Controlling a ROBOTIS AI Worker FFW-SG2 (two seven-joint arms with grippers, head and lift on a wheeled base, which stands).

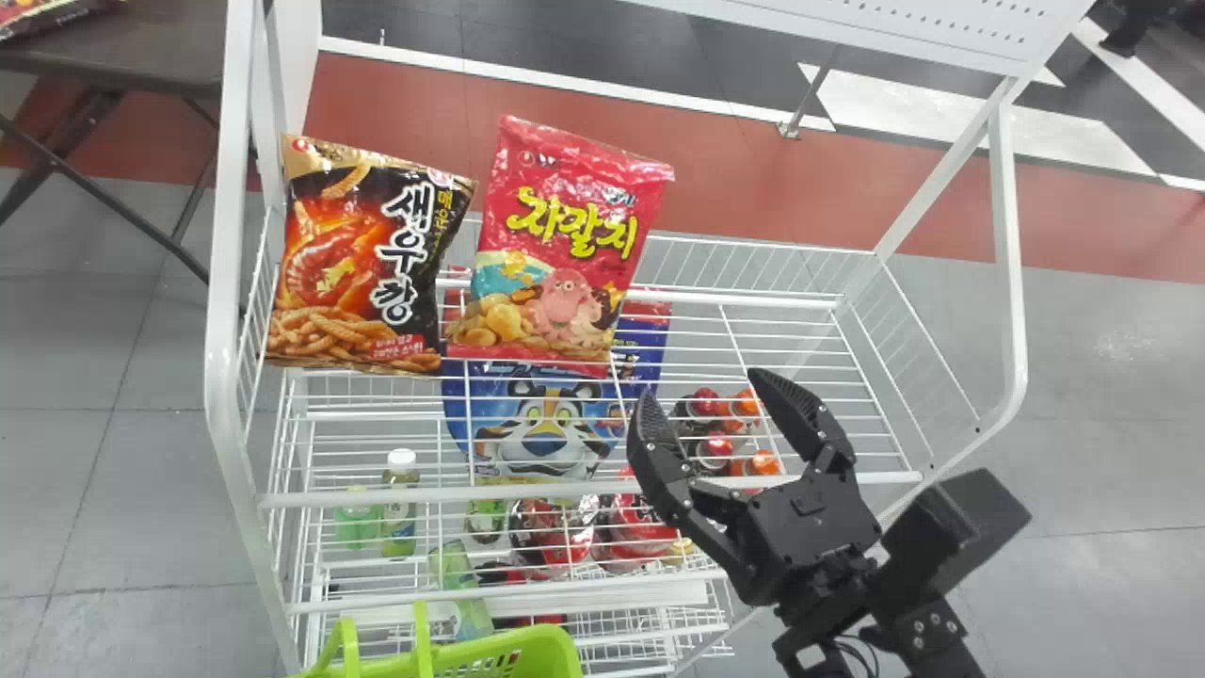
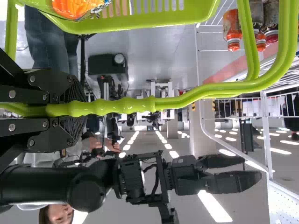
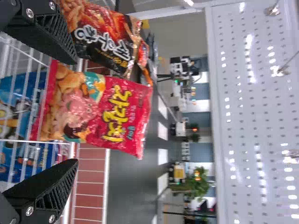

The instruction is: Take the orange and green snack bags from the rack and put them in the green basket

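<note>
Basket [image 1: 555, 640], green, at the near side of a white wire rack [image 1: 221, 358]; orange packet [image 2: 79, 7] inside. Left gripper [image 2: 77, 108]: jaws clamped on the basket's handle [image 2: 124, 106]. Right gripper [image 1: 706, 391]: jaws spread, nothing between them, above the rack's near right part. Upper shelf: black-and-orange snack bag [image 1: 362, 264] at left, red snack bag [image 1: 565, 250] just beside it. Below: blue bag [image 1: 537, 414] with a tiger face; bottles [image 1: 400, 513], assorted.

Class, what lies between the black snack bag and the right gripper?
In the head view, the red snack bag, then some of the rack's wires.
</note>
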